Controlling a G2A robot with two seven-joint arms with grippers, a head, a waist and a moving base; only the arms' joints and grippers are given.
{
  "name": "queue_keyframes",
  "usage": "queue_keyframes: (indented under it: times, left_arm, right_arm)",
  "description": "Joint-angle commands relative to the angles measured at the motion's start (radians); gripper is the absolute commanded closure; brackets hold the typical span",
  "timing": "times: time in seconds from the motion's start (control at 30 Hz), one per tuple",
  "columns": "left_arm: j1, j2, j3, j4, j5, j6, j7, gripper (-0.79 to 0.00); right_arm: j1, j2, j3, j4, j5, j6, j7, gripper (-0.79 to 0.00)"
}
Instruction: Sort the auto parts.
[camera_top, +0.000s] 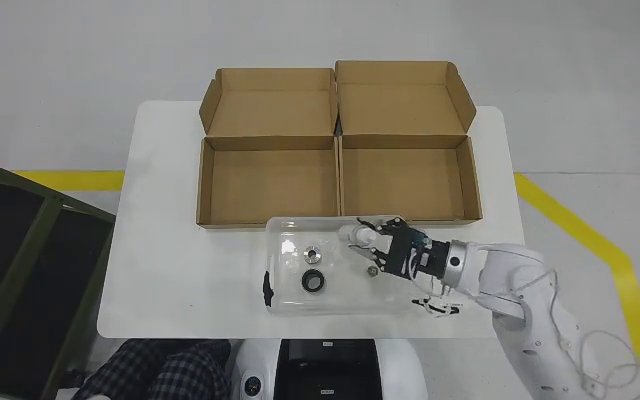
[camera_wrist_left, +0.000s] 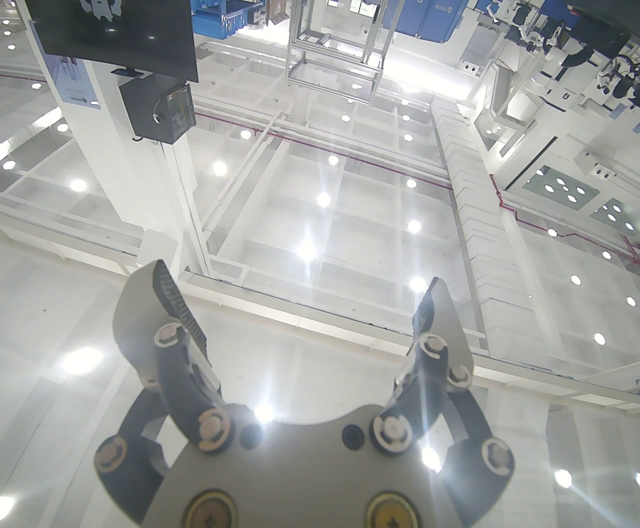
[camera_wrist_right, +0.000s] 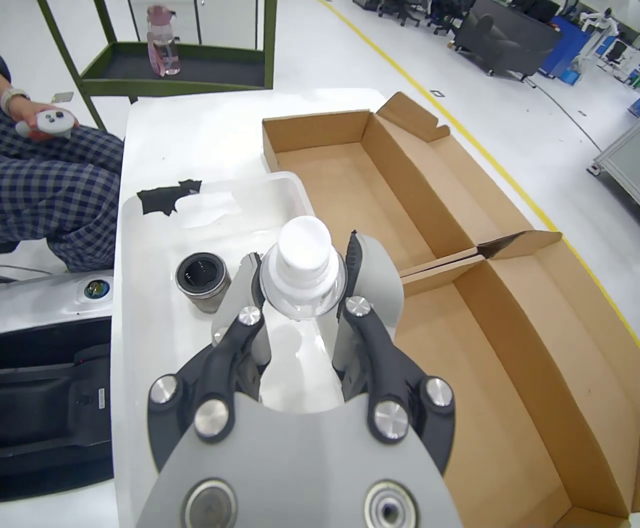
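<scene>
Gripping white-capped bottle (camera_wrist_right: 304, 240) in snug-shut right pincer (camera_wrist_right: 302, 260) over tray (camera_wrist_right: 296, 184) | nothing in wide-spread left pincer (camera_wrist_left: 297, 277) | lift straight, clear tray rim, miss bearing (camera_wrist_right: 201, 281) inside tray, carry to box (camera_wrist_right: 320, 135) beyond tray

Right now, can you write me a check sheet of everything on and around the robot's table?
Surface: white table.
Job's things: cardboard box beside a second box; clear bin holding a bearing and a small metal part.
Clutter: torn black patch on the bin's rim.
Grippers: right gripper shut on a white-capped bottle above the bin; left gripper open, pointing at the ceiling.
Cables: dark wires at the right wrist.
Surroundings: yellow floor line, green rack.
</scene>
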Motion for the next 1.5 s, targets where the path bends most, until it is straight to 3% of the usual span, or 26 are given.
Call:
queue_keyframes:
  times: [0.0, 0.3, 0.63, 1.03, 1.47]
  left_arm:
    - [0.000, 0.000, 0.000, 0.000, 0.000, 0.000, 0.000, -0.785]
    - [0.000, 0.000, 0.000, 0.000, 0.000, 0.000, 0.000, -0.785]
    - [0.000, 0.000, 0.000, 0.000, 0.000, 0.000, 0.000, -0.785]
    - [0.000, 0.000, 0.000, 0.000, 0.000, 0.000, 0.000, -0.785]
    - [0.000, 0.000, 0.000, 0.000, 0.000, 0.000, 0.000, -0.785]
  right_arm:
    - [0.006, 0.001, 0.013, 0.011, 0.061, 0.009, -0.008, 0.000]
    - [0.030, 0.007, 0.061, 0.081, 0.403, 0.006, -0.023, 0.000]
    - [0.020, 0.019, 0.124, 0.127, 0.615, 0.026, -0.016, 0.000]
    - [0.010, 0.028, 0.156, 0.145, 0.739, 0.040, 0.000, 0.000]
    - [0.016, 0.030, 0.141, 0.180, 0.749, 0.031, -0.002, 0.000]
